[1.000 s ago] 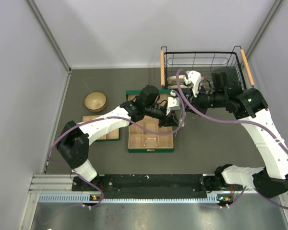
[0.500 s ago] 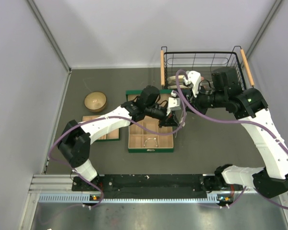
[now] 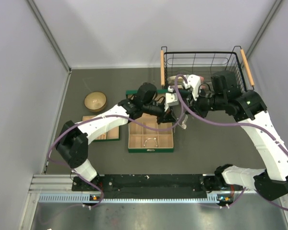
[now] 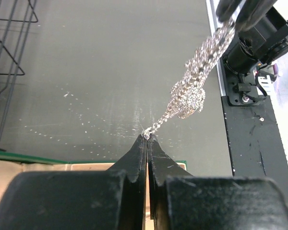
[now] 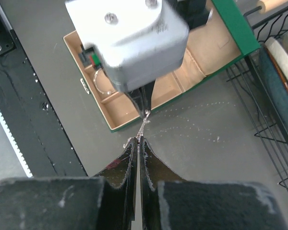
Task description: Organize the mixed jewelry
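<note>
Chain lifted, both jaws pinching | hoop in box

This is a robotics lab test cell. Plain pale panel walls box in a dark grey tabletop, and at 6 o'clock a ribbed aluminium rail carries a black base plate. Bolted to it are a white-and-black left arm and a matching right arm, both trailing purple cables. The props look staged: a black wire basket with wooden handles at 1 o'clock, a round wooden bowl at 10 o'clock, and a green box with beige compartments at the centre.
</note>
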Controlling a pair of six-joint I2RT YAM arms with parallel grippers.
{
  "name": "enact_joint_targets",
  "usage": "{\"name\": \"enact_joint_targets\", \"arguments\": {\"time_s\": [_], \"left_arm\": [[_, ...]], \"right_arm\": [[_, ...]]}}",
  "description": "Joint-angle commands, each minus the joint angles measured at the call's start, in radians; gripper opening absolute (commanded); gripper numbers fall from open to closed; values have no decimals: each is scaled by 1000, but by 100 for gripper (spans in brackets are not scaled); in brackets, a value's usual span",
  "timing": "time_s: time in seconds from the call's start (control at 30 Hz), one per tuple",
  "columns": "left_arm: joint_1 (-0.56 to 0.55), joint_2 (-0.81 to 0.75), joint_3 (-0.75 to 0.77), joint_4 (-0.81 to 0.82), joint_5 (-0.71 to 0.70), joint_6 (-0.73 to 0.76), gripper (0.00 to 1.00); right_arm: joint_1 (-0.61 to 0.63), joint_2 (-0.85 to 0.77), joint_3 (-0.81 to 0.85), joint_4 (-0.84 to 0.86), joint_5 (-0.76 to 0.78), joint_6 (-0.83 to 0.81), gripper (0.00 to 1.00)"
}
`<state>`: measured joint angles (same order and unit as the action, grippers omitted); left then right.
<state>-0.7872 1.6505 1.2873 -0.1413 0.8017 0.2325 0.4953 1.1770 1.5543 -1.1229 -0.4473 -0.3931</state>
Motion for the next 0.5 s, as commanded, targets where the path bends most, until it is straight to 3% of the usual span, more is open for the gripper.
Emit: {"name": "enact_joint_targets", "arguments": {"time_s": [0.0,0.47], "left_arm": [[20,-84,47,3,-12,-18,0],[85,-173,0,-66,-13,-10,0]], "right_arm": [[11,-14,-23,29,-27,-16,0],[11,47,-88,136,-2,10,0]]}}
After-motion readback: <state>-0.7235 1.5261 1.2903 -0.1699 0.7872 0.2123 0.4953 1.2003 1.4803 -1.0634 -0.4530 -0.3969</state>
